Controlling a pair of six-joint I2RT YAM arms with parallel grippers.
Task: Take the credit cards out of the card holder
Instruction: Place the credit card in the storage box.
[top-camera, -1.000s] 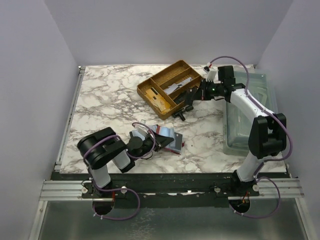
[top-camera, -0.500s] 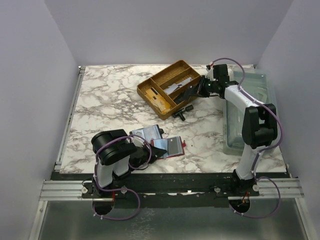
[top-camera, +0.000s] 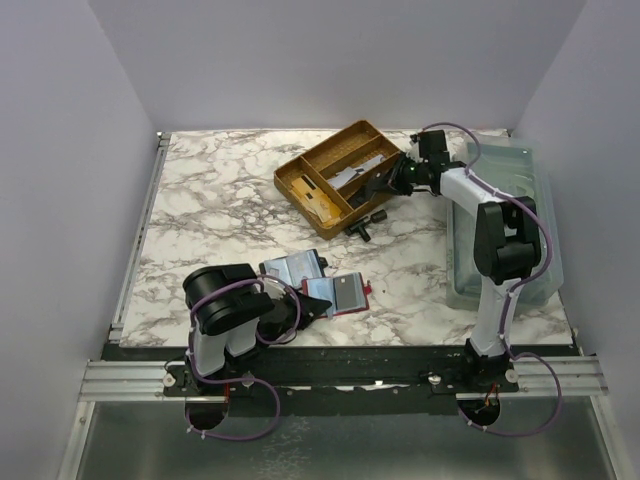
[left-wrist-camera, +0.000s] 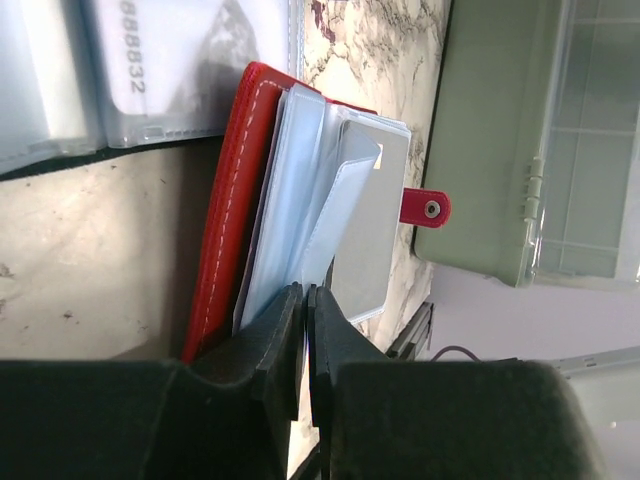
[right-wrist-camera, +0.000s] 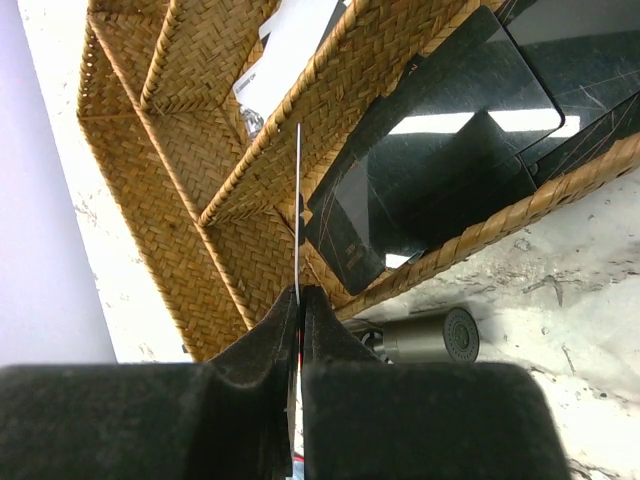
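Note:
The red card holder (top-camera: 340, 295) lies open on the marble near the front, its clear sleeves fanned out, with a pale grey credit card (left-wrist-camera: 370, 210) showing in them. My left gripper (top-camera: 312, 308) is at the holder's near edge. Its jaws stand a sliver apart, and a sleeve's edge (left-wrist-camera: 290, 240) runs in between their tips (left-wrist-camera: 303, 292); whether they still pinch it is unclear. Over the wicker tray (top-camera: 300, 190), my right gripper (top-camera: 385, 182) is shut on a thin credit card seen edge-on (right-wrist-camera: 298, 200), which sticks out past its fingertips (right-wrist-camera: 300, 292).
The tray holds black cards (right-wrist-camera: 440, 170) and a white card (right-wrist-camera: 290, 50). A small metal cylinder (right-wrist-camera: 425, 338) lies just outside the tray's near rim. A second, dark-covered card holder (top-camera: 293, 268) lies open beside the red one. A green lidded bin (top-camera: 500, 230) stands at the right edge.
The left arm brought the tilted holder down flat onto the marble and folded back toward its base. The right gripper shifted back and left over the tray with its card.

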